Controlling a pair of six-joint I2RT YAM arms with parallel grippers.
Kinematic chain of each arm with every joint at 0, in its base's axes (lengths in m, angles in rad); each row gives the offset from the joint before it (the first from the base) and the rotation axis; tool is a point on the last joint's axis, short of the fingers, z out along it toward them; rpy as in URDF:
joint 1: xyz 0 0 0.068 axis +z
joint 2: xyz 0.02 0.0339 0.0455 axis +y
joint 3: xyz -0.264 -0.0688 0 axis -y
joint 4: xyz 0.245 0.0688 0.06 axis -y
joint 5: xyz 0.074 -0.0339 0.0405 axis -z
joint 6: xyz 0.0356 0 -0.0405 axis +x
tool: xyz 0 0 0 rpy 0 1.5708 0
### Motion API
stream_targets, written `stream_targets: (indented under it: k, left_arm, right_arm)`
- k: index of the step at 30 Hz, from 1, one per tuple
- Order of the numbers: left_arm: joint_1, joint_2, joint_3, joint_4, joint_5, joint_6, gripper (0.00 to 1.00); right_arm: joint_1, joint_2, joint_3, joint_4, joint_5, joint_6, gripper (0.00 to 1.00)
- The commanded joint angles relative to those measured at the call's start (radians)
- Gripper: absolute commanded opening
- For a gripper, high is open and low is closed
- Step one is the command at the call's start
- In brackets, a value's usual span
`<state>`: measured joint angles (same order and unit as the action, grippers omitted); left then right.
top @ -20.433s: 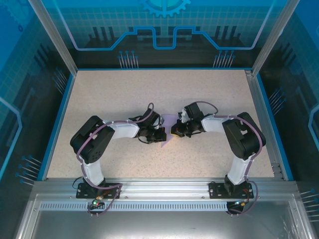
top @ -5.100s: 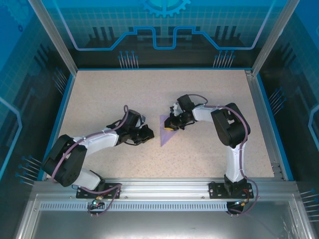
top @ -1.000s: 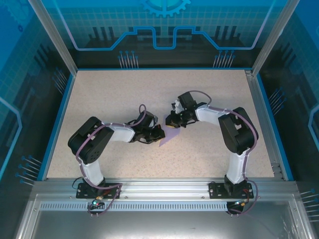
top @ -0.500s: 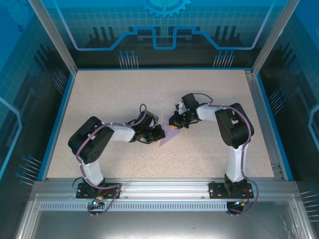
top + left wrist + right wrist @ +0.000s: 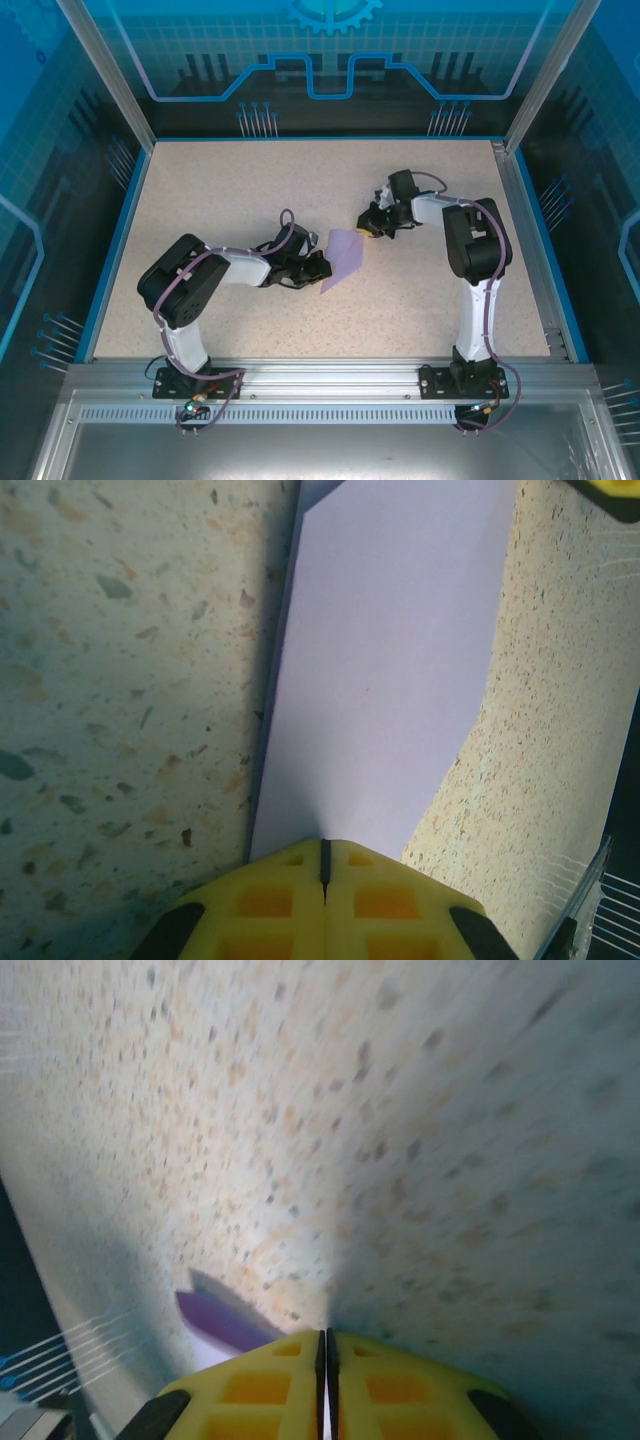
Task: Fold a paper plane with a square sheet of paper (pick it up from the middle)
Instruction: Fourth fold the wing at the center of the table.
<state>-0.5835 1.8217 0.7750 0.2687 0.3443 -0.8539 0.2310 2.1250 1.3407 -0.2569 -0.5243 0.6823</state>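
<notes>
The folded pale lavender sheet of paper [image 5: 345, 255] lies mid-table; its right part looks slightly raised. My left gripper [image 5: 318, 268] is shut, its tips resting on the sheet's left edge. In the left wrist view the paper [image 5: 390, 680] spreads face-on away from the closed yellow jaws of the left gripper [image 5: 324, 845], and its left edge casts a shadow. My right gripper [image 5: 372, 228] is slightly open, apart from the sheet to its upper right. In the blurred right wrist view one purple paper corner [image 5: 215, 1318] shows left of the right gripper [image 5: 322, 1338].
The speckled table [image 5: 250, 190] is ringed by a blue rim [image 5: 110, 250] and aluminium posts. The right arm's elbow [image 5: 478, 250] stands right of the paper; the left arm's elbow [image 5: 180, 285] sits at left.
The right gripper has pulled away from the paper to the right and back. The paper now shows wider than the narrow triangle before. The left arm has stayed put.
</notes>
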Motion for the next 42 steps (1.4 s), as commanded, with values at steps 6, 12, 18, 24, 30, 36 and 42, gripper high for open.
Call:
stream_targets:
  k: [6, 12, 18, 24, 30, 36, 42]
  left_arm:
    - [-0.010, 0.072, -0.066, -0.192, -0.020, 0.036, 0.00]
    - [-0.010, 0.071, -0.050, -0.213, -0.015, 0.053, 0.00]
    - [-0.010, 0.092, -0.037, -0.189, 0.010, 0.035, 0.00]
    - [-0.010, 0.064, -0.037, -0.208, 0.013, 0.039, 0.00]
    - [-0.009, -0.024, -0.032, -0.281, 0.034, 0.079, 0.00]
    - [-0.010, -0.112, -0.009, -0.263, 0.095, 0.068, 0.10]
    - [-0.007, -0.157, 0.089, -0.321, 0.100, 0.084, 0.16]
  right_arm:
    - [0.021, -0.180, -0.070, -0.017, 0.051, -0.019, 0.13]
    - [0.139, -0.216, -0.193, 0.059, 0.045, 0.041, 0.12]
    - [0.220, -0.153, -0.207, 0.093, 0.013, 0.057, 0.09]
    - [0.199, -0.086, -0.230, 0.049, 0.101, 0.025, 0.07]
    - [0.193, -0.068, -0.245, 0.012, 0.136, -0.003, 0.05]
    - [0.195, -0.057, -0.247, -0.008, 0.148, -0.003, 0.05]
    - [0.196, -0.054, -0.251, -0.016, 0.165, 0.002, 0.05]
